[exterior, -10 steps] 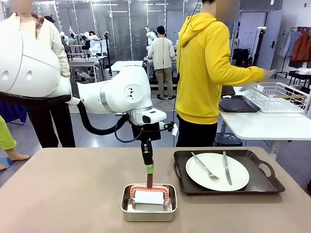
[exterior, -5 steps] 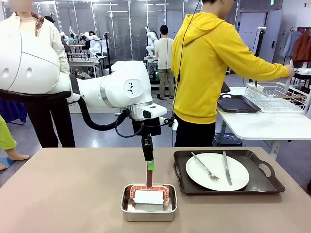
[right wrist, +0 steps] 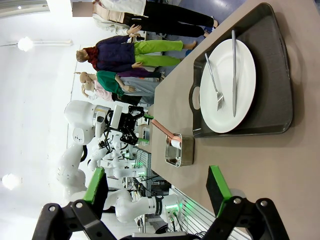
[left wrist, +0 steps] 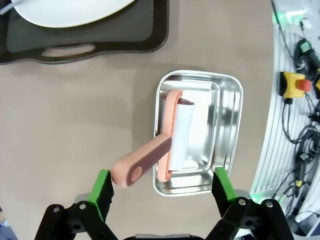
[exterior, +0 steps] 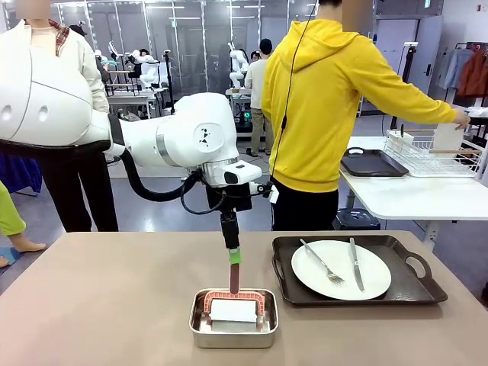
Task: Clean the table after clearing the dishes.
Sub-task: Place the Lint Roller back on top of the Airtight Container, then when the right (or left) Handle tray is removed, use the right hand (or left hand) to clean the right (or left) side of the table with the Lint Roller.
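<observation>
Wiper (left wrist: 172, 135): looked light, with a stiff salmon handle (left wrist: 142, 160) and a soft white pad; it lay in the steel pan (left wrist: 230, 125) on the table (exterior: 114, 305), handle leaning up.
Hold: probably best at the handle's upper end.
Dishes: plate (exterior: 341, 269), fork and knife on the dark tray (exterior: 412, 290), beside the pan; likely fragile and slippery.
Left gripper (left wrist: 161, 176): pointed straight down over the handle's tip, jaws wide apart, clamping nothing.
Right gripper (right wrist: 156, 172): aimed along the tabletop, jaws apart, empty.

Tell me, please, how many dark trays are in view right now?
2. One tray lies on the brown table under the plate; the other tray sits on the white table beside the rack. More may be hidden behind the person.
</observation>
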Tool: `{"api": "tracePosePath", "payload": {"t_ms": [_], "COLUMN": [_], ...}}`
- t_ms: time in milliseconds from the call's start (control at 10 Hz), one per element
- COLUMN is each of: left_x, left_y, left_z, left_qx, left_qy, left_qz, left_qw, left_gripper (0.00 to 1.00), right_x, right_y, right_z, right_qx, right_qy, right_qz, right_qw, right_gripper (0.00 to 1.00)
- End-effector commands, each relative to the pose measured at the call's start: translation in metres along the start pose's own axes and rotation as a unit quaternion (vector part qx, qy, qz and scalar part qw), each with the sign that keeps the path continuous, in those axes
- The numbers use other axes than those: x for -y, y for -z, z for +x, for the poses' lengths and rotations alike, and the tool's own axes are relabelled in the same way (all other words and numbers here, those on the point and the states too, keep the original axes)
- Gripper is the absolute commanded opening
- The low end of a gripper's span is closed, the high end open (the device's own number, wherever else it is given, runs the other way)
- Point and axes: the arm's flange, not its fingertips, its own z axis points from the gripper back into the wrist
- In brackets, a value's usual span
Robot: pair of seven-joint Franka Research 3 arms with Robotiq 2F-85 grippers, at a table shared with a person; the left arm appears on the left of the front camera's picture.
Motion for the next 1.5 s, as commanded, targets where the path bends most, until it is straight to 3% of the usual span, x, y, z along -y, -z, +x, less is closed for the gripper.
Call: {"api": "tracePosePath", "payload": {"t_ms": [0, 500, 700, 800, 1000, 1200, 1300, 1400], "left_x": [0.002, 0.002, -0.018, -0.022, -0.010, 0.010, 0.027, 0.040], "left_y": [0.004, 0.007, -0.024, -0.038, -0.052, -0.063, -0.063, -0.061], "left_z": [0.001, 0.004, -0.048, -0.085, -0.168, -0.264, -0.340, -0.386], "left_qx": [0.007, -0.001, 0.082, 0.158, 0.286, 0.407, 0.466, 0.501], "left_qy": [0.011, 0.004, -0.149, -0.207, -0.296, -0.362, -0.412, -0.433], "left_qz": [-0.012, -0.007, -0.074, -0.116, -0.172, -0.170, -0.169, -0.168], "left_qw": [1.000, 1.000, 0.983, 0.958, 0.895, 0.821, 0.764, 0.730], "left_gripper": [1.00, 0.98, 1.00, 1.00, 1.00, 1.00, 1.00, 1.00], "right_x": [-0.004, -0.004, -0.004, -0.004, -0.004, -0.004, -0.004, -0.004], "right_y": [0.000, 0.000, 0.000, 0.000, 0.000, 0.000, 0.000, 0.000], "right_z": [0.000, 0.000, 0.000, 0.000, 0.000, 0.000, 0.000, 0.000], "right_qx": [0.004, 0.004, 0.004, 0.004, 0.004, 0.004, 0.004, 0.004], "right_qy": [-0.007, -0.007, -0.007, -0.007, -0.007, -0.007, -0.007, -0.007], "right_qz": [0.007, 0.007, 0.007, 0.007, 0.007, 0.007, 0.007, 0.007], "right_qw": [1.000, 1.000, 1.000, 1.000, 1.000, 1.000, 1.000, 1.000], "right_gripper": [1.00, 1.00, 1.00, 1.00, 1.00, 1.00, 1.00, 1.00]}}
